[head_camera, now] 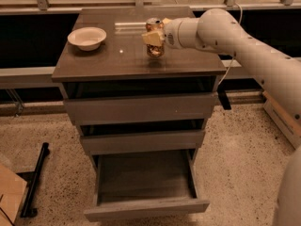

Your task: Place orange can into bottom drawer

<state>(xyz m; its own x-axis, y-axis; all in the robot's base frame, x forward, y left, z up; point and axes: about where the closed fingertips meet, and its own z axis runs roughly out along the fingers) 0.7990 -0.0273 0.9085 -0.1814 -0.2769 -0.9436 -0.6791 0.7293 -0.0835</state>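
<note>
The orange can (154,48), speckled orange-brown with a silver top rim, is upright in my gripper (154,36) on the right middle of the cabinet top (113,60). It stands on the surface. The gripper reaches in from the right, and a pale finger (150,37) lies across the can's front. It is closing on the can. The bottom drawer (145,210) is pulled out far below, and its dark inside (143,175) holds nothing I can see.
A white bowl (87,37) stands on the left of the cabinet top. The two upper drawers (136,108) are pulled out a little. A black stand (35,180) and a cardboard box (8,197) lie on the floor at the left. My arm (254,51) spans the right side.
</note>
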